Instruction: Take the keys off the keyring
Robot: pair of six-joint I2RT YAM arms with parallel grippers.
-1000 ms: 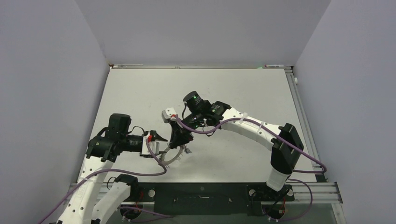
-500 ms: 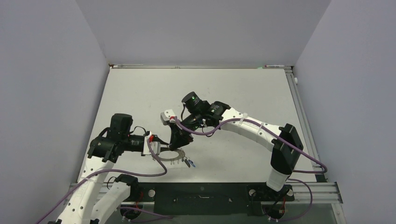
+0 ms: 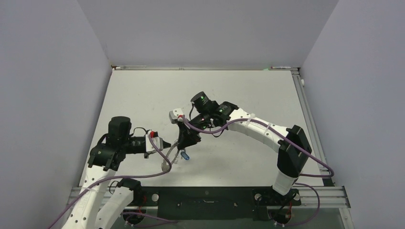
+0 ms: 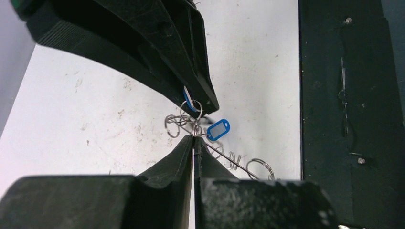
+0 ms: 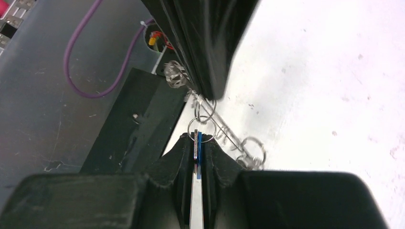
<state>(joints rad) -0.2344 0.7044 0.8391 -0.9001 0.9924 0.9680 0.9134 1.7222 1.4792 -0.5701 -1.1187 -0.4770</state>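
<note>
Hanging edge-on, keyring (image 4: 224, 159) slanted from left pincer (image 4: 193, 139) tips down toward table (image 4: 95, 119). Left pincer clamped shut on its rim; right pincer (image 5: 198, 140), tip-to-tip opposite, closed on blue key (image 5: 197, 148). Both forearms low, converging.

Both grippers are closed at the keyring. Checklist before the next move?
1. Left gripper shut on the keyring edge: ok.
2. Right gripper shut on a blue key: ok.
3. That key off the ring: not ok, a small loop through its head links it on.
4. Second blue key clear of both grippers: ok, it hangs free beside them.
5. Keyring lifted off the table: cannot tell.
</note>
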